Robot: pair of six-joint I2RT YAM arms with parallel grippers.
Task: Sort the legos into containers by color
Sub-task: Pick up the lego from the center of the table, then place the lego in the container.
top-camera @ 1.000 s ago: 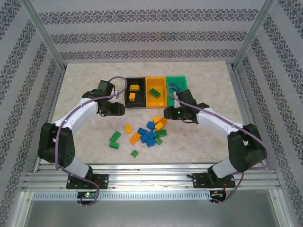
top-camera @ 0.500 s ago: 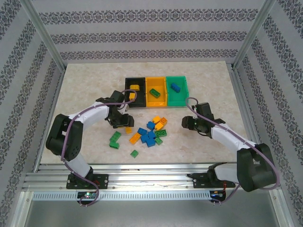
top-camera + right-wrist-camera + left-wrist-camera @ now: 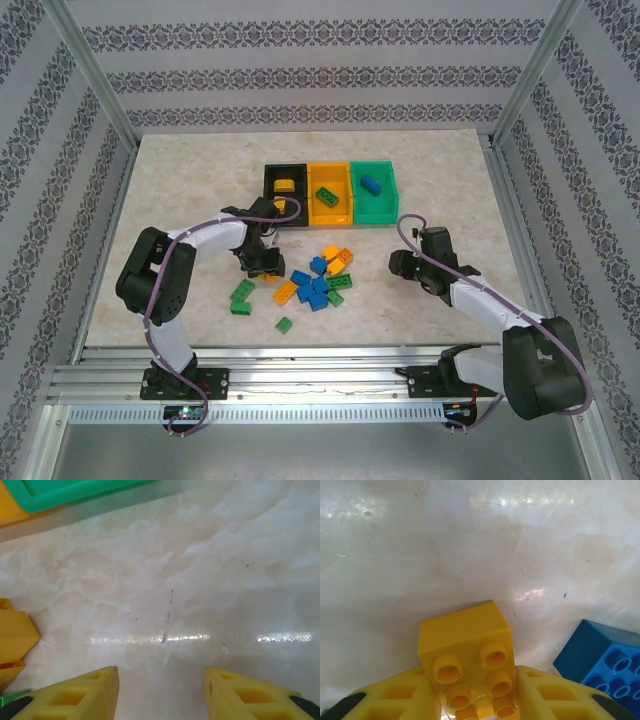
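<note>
Three open rectangular plastic bins stand joined in a row: black bin (image 3: pixel 270 196), orange-yellow bin (image 3: pixel 329 213) and green bin (image 3: pixel 384 206). Roughly a dozen small studded plastic bricks (image 3: pixel 318 285) lie loose. The left gripper (image 3: pixel 474 676) clamps one yellow studded brick (image 3: pixel 462 635) between its fingers, the brick's far end jutting past the tips. One blue brick (image 3: pixel 600 655) sits just right of those jaws. The right gripper (image 3: pixel 160 674) has its jaws partly apart, holding nothing, with the green bin's corner ahead and to the left.

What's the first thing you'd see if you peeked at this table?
A bright heap of yellow, blue and green legos in the middle of the table. Behind it sit three joined containers: black, orange, green. The left end effector is pinching a yellow brick at the heap's left edge.
</note>
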